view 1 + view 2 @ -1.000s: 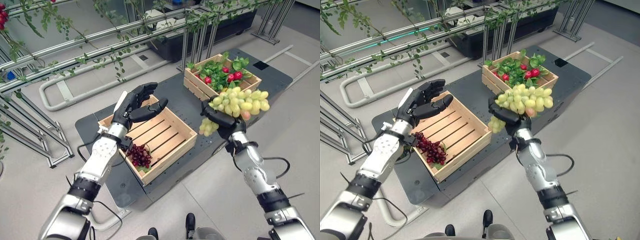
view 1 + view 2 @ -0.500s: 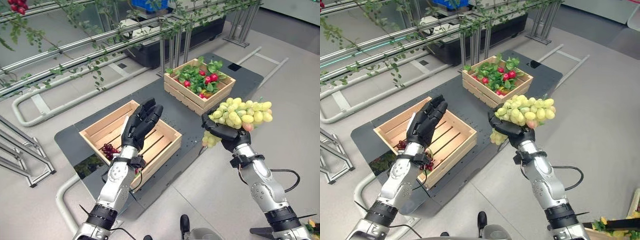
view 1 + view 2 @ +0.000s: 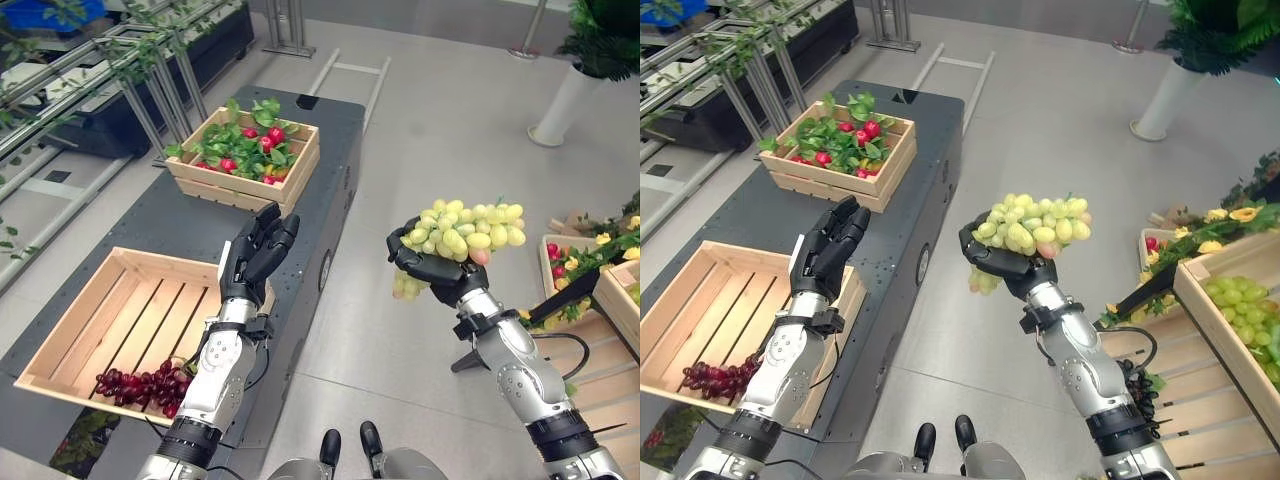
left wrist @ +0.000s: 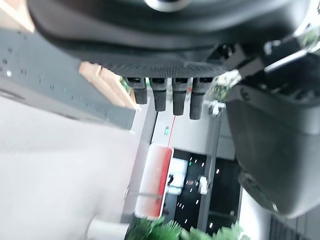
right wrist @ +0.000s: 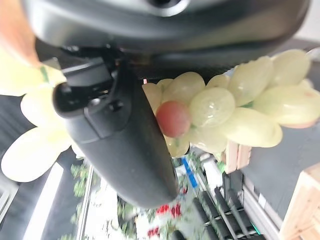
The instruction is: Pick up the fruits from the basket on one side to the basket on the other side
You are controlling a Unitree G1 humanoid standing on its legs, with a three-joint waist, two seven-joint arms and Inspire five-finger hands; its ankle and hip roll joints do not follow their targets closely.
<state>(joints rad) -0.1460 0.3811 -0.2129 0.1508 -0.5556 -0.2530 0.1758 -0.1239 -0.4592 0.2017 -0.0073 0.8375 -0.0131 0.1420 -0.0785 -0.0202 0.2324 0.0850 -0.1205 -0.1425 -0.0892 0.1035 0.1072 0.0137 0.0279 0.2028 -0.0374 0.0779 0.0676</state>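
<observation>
My right hand (image 3: 440, 275) is shut on a bunch of green grapes (image 3: 463, 229), held up in the air over the floor to the right of the dark platform (image 3: 330, 130); the same grapes (image 5: 235, 107) show past the thumb in the right wrist view. My left hand (image 3: 257, 250) is raised with straight fingers (image 4: 172, 97) and holds nothing, above the right rim of the near wooden crate (image 3: 60, 375). A dark red grape bunch (image 3: 140, 385) lies in that crate's front corner. At the far right stands a wooden crate (image 3: 1230, 330) holding green grapes (image 3: 1245, 300).
A second crate (image 3: 240, 190) of red fruit and green leaves sits farther back on the platform. Metal frame rails with vines (image 3: 130, 70) run at the upper left. Crates with flowers and fruit (image 3: 585, 265) stand at the right, a potted plant (image 3: 580, 60) at the back.
The whole view has swung to the right, bringing the right-side crates into sight. My right hand still holds the green grapes. My left hand stays raised with fingers straight.
</observation>
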